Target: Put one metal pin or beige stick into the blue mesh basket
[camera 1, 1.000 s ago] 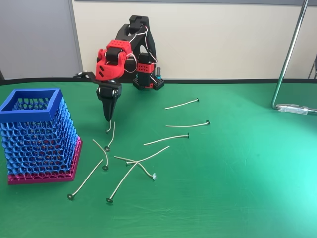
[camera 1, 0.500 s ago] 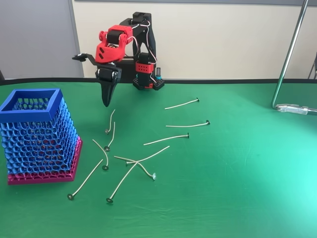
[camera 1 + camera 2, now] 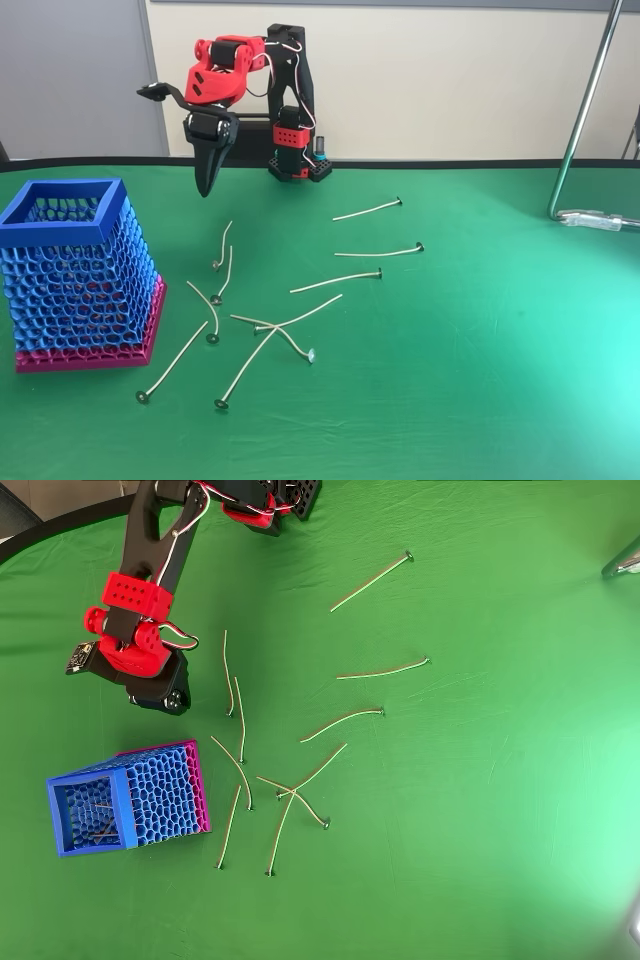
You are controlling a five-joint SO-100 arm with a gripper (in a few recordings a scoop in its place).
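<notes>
Green bench (image 3: 480,380): I see my gripper (image 3: 205,187) raised, fingers pressed together, empty, above scattered sticks (image 3: 336,282), right of the blue basket (image 3: 70,215).

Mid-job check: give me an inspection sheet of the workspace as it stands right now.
Surface: green cloth table, flat, no spills.
Job's things: blue mesh basket upright at the left of the fixed view; the overhead view shows sticks already inside it. About ten beige sticks lie loose on the cloth; several cross near the centre.
Clutter: nothing seen.
Gripper: gripper raised above the cloth, pointing down, fingers together, no stick seen in it.
Cables: white wires loop along the arm.
Surroundings: metal stand leg at the right, wall behind.
</notes>
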